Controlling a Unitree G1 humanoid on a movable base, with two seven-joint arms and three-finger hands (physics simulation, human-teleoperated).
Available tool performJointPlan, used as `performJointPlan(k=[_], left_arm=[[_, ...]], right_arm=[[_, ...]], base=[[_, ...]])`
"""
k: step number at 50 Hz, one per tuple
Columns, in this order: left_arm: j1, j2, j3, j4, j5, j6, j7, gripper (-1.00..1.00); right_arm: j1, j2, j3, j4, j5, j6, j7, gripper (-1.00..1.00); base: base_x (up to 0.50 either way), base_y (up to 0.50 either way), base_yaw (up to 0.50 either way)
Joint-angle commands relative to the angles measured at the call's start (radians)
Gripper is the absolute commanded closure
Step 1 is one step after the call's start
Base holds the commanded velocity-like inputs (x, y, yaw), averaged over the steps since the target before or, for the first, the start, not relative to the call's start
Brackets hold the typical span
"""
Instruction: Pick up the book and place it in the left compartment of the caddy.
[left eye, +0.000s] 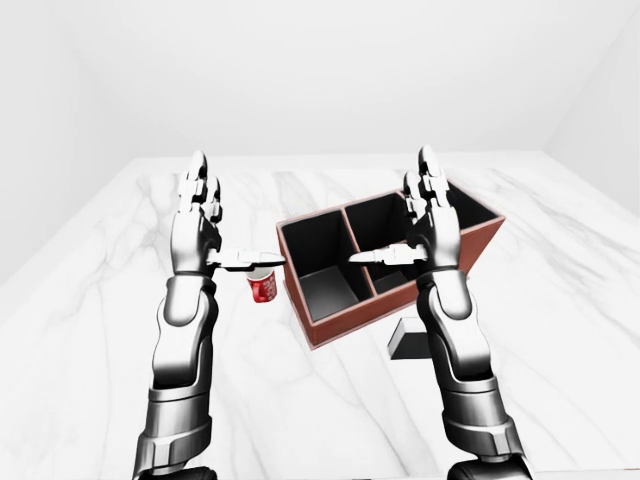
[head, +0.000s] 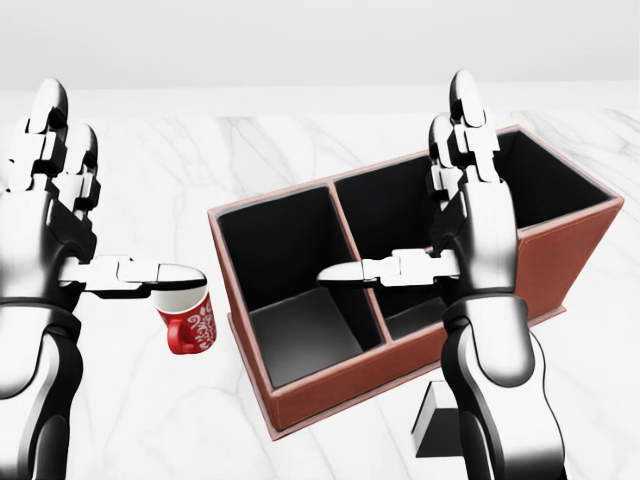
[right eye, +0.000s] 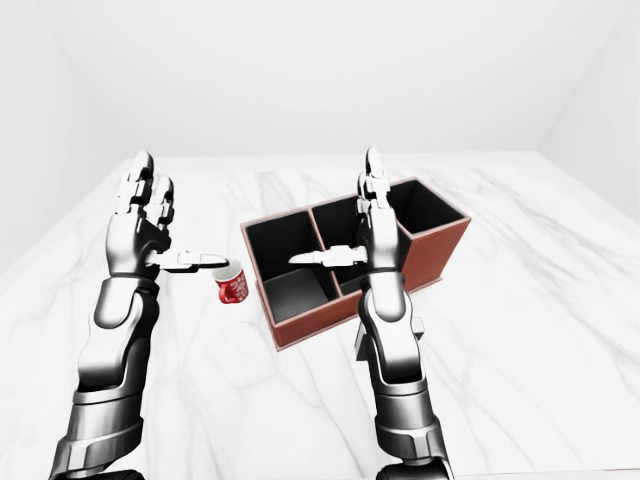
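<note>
The red-brown caddy stands on the white marble table in the middle of the head view, its dark compartments open at the top. Its left compartment holds nothing. A dark book lies on the table just below the caddy's near wall, mostly hidden behind my right forearm; it also shows in the left-eye view. My left hand is raised and open, left of the caddy. My right hand is raised and open in front of the caddy, thumb pointing left. Both hands are empty.
A small red mug with white markings stands on the table just left of the caddy, under my left thumb. White walls close off the room beyond the table's far edge.
</note>
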Motion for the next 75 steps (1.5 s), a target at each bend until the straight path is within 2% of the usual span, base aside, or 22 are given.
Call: performJointPlan(k=[1, 6, 11, 15, 24, 29, 30, 31, 33, 35, 40, 51, 62, 67, 75], left_arm=[[0.003, -0.002, -0.001, 0.008, -0.001, 0.000, -0.001, -1.00], [0.002, -0.003, -0.003, 0.011, -0.001, 0.000, -0.001, -1.00], [0.008, -0.006, -0.007, 0.009, 0.003, 0.000, -0.001, -1.00], [0.012, -0.011, -0.011, 0.004, 0.006, 0.000, 0.002, -1.00], [0.014, -0.014, -0.018, -0.013, 0.028, 0.000, -0.001, -1.00], [0.018, -0.014, -0.012, -0.020, 0.027, 0.000, -0.002, -1.00], [0.017, -0.013, -0.012, -0.020, 0.027, 0.000, -0.002, -1.00], [0.016, -0.012, -0.010, -0.019, 0.026, 0.000, -0.003, -1.00], [0.016, -0.010, -0.009, -0.020, 0.025, 0.000, -0.003, -1.00], [0.012, -0.010, -0.008, -0.014, 0.022, 0.000, -0.003, -1.00], [0.006, -0.009, -0.009, -0.020, 0.020, 0.000, -0.003, -1.00], [0.001, -0.005, -0.005, -0.014, 0.015, 0.000, -0.002, -1.00], [0.011, -0.009, -0.008, -0.018, 0.016, 0.000, -0.001, -1.00], [0.011, -0.010, -0.008, -0.015, 0.016, 0.000, -0.001, -1.00], [0.023, -0.013, -0.008, -0.014, 0.013, 0.000, 0.000, -1.00]], right_arm=[[0.006, 0.002, 0.003, -0.012, 0.006, 0.000, -0.004, -1.00], [0.012, -0.005, 0.003, -0.017, 0.000, 0.000, 0.008, -1.00], [0.015, -0.037, -0.012, -0.016, -0.027, 0.000, 0.072, -1.00], [0.038, -0.111, -0.022, -0.014, -0.136, 0.000, 0.196, -1.00], [0.138, -0.171, -0.084, -0.095, -0.327, 0.000, 0.400, -1.00], [0.214, -0.193, -0.125, -0.110, -0.438, -0.106, 0.484, -1.00], [0.221, -0.190, -0.131, -0.112, -0.452, -0.116, 0.495, -1.00], [0.243, -0.199, -0.140, -0.125, -0.469, -0.142, 0.517, -1.00], [0.261, -0.199, -0.152, -0.134, -0.495, -0.173, 0.546, -1.00], [0.298, -0.195, -0.177, -0.188, -0.493, -0.167, 0.605, -1.00], [0.334, -0.200, -0.200, -0.225, -0.549, -0.175, 0.704, -1.00], [0.334, -0.213, -0.189, -0.200, -0.707, -0.175, 0.756, -1.00], [0.361, -0.216, -0.230, -0.180, -0.758, -0.175, 0.756, -1.00], [0.363, -0.227, -0.234, -0.152, -0.832, -0.175, 0.750, -1.00], [0.399, -0.199, -0.222, -0.172, -0.924, -0.175, 0.714, -1.00]], base=[[0.00, 0.00, 0.00], [0.00, 0.00, 0.00], [0.00, 0.00, 0.00], [0.00, 0.00, 0.00], [0.00, 0.00, 0.00], [0.00, 0.00, 0.00], [0.00, 0.00, 0.00], [0.00, 0.00, 0.00], [0.00, 0.00, 0.00], [0.00, 0.00, 0.00], [0.00, 0.00, 0.00], [0.00, 0.00, 0.00], [0.00, 0.00, 0.00], [0.00, 0.00, 0.00], [0.00, 0.00, 0.00]])
